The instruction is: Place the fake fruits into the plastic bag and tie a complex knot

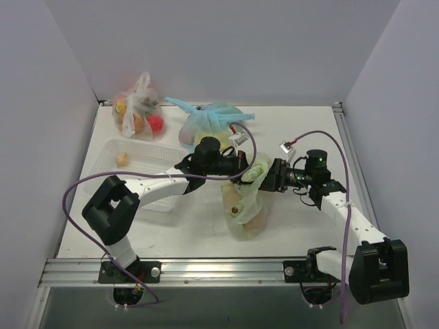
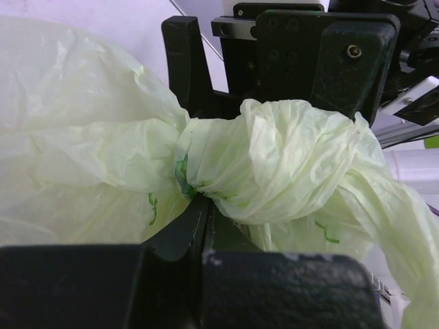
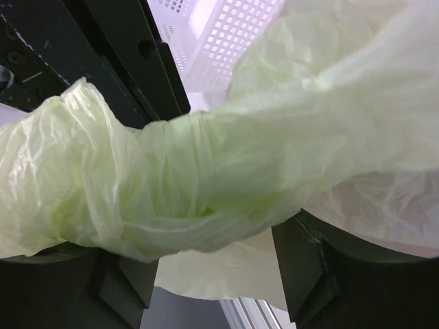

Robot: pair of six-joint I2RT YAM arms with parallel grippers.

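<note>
The pale green plastic bag (image 1: 241,205) lies at the table's middle, and fake fruits (image 1: 236,204) show dimly through its film. Its neck is twisted into a thick knot (image 2: 274,161) held up between the two arms. My left gripper (image 2: 199,202) is shut on the plastic bag, pinching the film just below the knot. My right gripper (image 3: 212,247) is open, its fingers (image 3: 319,267) standing wide apart, and the twisted strand (image 3: 206,178) lies across the gap. In the top view the left gripper (image 1: 239,169) and the right gripper (image 1: 266,177) face each other at the knot.
A white perforated basket (image 1: 103,152) at the left holds one small orange fruit (image 1: 122,160). At the back stand a clear bag of orange and red fruit (image 1: 139,113) and a knotted light blue bag (image 1: 209,120). Grey walls close in the table.
</note>
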